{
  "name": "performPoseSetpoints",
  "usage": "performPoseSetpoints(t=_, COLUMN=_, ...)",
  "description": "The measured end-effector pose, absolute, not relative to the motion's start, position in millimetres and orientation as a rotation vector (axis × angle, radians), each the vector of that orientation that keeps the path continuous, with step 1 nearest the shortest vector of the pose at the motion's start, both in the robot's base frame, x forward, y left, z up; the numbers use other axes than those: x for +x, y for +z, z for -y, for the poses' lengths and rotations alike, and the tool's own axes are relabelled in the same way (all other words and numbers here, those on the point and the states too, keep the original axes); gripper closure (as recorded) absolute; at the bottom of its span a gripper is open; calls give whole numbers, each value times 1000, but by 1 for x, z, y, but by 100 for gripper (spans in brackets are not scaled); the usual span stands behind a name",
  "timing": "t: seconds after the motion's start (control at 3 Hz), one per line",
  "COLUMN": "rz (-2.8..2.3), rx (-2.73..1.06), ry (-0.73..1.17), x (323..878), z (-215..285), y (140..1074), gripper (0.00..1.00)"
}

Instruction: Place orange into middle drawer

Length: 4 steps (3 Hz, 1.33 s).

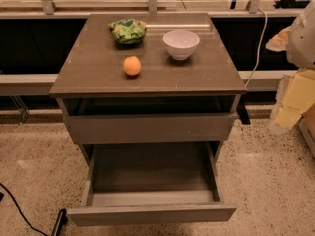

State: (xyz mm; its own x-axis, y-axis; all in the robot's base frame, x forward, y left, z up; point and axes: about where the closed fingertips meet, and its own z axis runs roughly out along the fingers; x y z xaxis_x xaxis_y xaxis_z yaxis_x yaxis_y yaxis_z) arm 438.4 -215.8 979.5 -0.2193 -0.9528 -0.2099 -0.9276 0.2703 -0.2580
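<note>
The orange [132,66] sits on the desk [93,75], a little left of centre and toward the front edge, touching nothing. The white bowl [181,44] stands behind it and to its right, and the green snack bag [128,31] lies further back, both apart from it. The middle drawer [152,168] is pulled well out below. Its dark floor is bare and lies almost straight under and in front of the fruit, while the drawer above it [147,128] is only slightly out. The gripper [294,100] appears as pale blocks at the right edge of the view, off the desk's right side and about level with its front edge, well apart from the orange. Whether it is spread or closed cannot be told here, and it looks to hold nothing and touch nothing. The coming move turns on one relation: the orange lies to the left of the gripper, across the right part of the desk, with the bowl close to that line. A reach would probably do best coming in from the front right, or down from above, to stay off the bowl. The fruit is round, so it has no long axis to line up with. The pick is not yet begun, and the drop should be short once the fruit is lifted.
</note>
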Motion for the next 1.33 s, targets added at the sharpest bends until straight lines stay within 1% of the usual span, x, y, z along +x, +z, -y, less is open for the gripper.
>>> performPoseSetpoints(t=0.33, rz=-2223, rx=-1718, ry=-109, x=438, z=216, y=979, gripper=0)
performPoseSetpoints(t=0.67, rz=-2143, rx=-1779, ry=-53, x=462, z=190, y=977, gripper=0)
performPoseSetpoints(t=1.0, rz=-2028, rx=-1878, ry=-14, x=507, z=138, y=975, gripper=0)
performPoseSetpoints(t=1.33, rz=-1913, rx=-1941, ry=21, x=555, z=74, y=977, gripper=0)
